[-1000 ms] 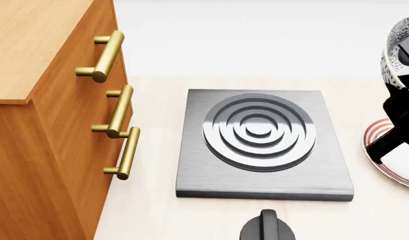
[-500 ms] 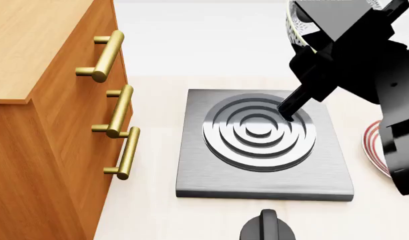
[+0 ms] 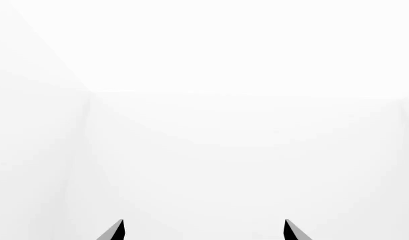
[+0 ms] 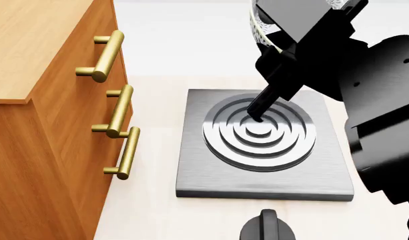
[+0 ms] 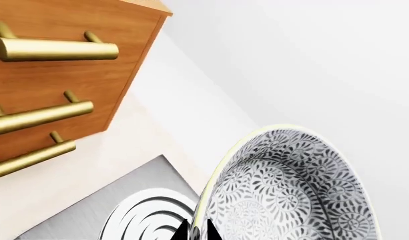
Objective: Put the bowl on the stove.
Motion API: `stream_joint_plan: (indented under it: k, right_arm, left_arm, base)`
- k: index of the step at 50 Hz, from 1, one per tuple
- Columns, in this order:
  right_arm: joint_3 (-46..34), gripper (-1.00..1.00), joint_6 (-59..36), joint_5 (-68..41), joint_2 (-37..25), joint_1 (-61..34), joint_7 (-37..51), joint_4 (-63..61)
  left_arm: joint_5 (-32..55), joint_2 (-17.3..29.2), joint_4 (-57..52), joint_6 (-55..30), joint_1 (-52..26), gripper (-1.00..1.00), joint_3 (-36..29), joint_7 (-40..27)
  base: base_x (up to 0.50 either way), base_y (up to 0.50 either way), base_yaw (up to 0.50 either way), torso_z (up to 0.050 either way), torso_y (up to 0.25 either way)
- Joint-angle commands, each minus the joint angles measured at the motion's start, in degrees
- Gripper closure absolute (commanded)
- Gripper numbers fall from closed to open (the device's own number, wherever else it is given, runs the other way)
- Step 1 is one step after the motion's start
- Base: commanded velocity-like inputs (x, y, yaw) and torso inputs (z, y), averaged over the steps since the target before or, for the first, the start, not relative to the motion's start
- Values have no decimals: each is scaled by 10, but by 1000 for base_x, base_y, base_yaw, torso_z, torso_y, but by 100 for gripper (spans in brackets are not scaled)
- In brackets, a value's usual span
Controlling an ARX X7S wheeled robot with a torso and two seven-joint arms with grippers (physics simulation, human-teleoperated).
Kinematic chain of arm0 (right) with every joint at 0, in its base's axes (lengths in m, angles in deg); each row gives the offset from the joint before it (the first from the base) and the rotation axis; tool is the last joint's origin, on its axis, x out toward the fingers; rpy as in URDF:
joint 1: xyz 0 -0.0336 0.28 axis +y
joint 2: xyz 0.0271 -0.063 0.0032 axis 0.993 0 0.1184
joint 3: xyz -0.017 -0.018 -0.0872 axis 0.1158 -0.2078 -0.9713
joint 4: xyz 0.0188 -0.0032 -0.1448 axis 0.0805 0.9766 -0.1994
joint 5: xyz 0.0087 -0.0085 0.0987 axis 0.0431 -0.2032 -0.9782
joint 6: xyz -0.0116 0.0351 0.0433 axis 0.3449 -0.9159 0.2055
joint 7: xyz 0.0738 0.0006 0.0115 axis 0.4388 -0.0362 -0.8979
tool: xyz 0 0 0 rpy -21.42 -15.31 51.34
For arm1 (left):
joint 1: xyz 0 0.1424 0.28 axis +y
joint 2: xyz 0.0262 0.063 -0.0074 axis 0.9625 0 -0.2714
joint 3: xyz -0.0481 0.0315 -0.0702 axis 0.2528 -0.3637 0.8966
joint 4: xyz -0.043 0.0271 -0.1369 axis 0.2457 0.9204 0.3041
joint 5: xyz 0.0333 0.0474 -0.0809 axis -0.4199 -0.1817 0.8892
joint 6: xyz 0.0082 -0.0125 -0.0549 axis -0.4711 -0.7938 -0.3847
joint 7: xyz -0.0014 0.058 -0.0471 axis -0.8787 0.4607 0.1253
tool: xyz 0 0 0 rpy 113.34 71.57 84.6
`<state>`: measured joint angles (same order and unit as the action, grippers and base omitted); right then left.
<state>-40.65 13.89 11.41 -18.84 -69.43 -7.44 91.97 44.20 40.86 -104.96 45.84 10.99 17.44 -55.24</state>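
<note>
Glazed ceramic is the likely material of the bowl (image 5: pixel 291 195), judging by its thin pale rim and dense grey-black floral print: treat it as rigid, light to moderate in weight, slippery at the glaze and liable to chip if dropped. It is held aloft, tilted, above the far half of the stove (image 4: pixel 264 145), with only a sliver of it visible in the head view behind the arm. The right gripper (image 5: pixel 196 231) is clamped on the bowl's rim, one finger inside the wall and one outside; a rim pinch of this kind gives little resistance to rotation, so the bowl should be levelled and lowered slowly. The left gripper (image 3: pixel 202 231) is spread apart and carries nothing; its camera faces only blank white wall. The stove is a dark grey metal slab with raised concentric rings, lying flat near the middle of the pale counter (image 4: pixel 150 210); the rings offer a hard, uneven seat, so centring matters. A wooden drawer unit (image 4: pixel 44 125) with brass handles (image 4: pixel 114 112) occupies the counter's left edge, and a black knob (image 4: pixel 268 226) sits at the near edge. The room beyond is plain white.
</note>
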Motion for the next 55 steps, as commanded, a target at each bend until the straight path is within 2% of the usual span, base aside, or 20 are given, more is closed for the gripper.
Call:
stream_joint_plan:
  k: [1, 7, 11, 16, 20, 21, 44, 55]
  right_arm:
    - [14, 100, 8, 15, 11, -2, -8, -7]
    - [13, 100, 8, 15, 11, -2, -8, -7]
    - [4, 100, 76, 19, 48, -20, -24, 92]
    - [-19, 100, 213, 46, 123, -77, -45, 319]
    - [-36, 100, 407, 70, 227, -173, -73, 644]
    - [-40, 100, 419, 76, 236, -179, -75, 687]
    - [-19, 100, 281, 135, 266, -161, -30, 688]
    - [-7, 100, 260, 132, 273, -144, -8, 688]
  left_arm:
    - [-17, -11, 1, -6, -2, -100, 7, 16]
    - [-17, -12, 1, -6, -2, -100, 7, 16]
    - [-17, -14, 5, -4, -9, -100, -1, 18]
    - [-17, -15, 5, -4, -10, -100, -1, 18]
    - [-16, -14, 5, -5, -13, -100, -3, 18]
    - [-16, -14, 5, -6, -13, -100, -4, 18]
    - [-17, -18, 9, -8, -24, -100, -18, 23]
    - [-15, -19, 10, -7, -24, -100, -17, 24]
  base:
    - [0, 0, 0, 0, 0]
    - [0, 0, 0, 0, 2]
    - [0, 0, 0, 0, 0]
    - [0, 0, 0, 0, 0]
    - [0, 0, 0, 0, 0]
    - [0, 0, 0, 0, 0]
    - [0, 0, 0, 0, 0]
    - [0, 0, 0, 0, 1]
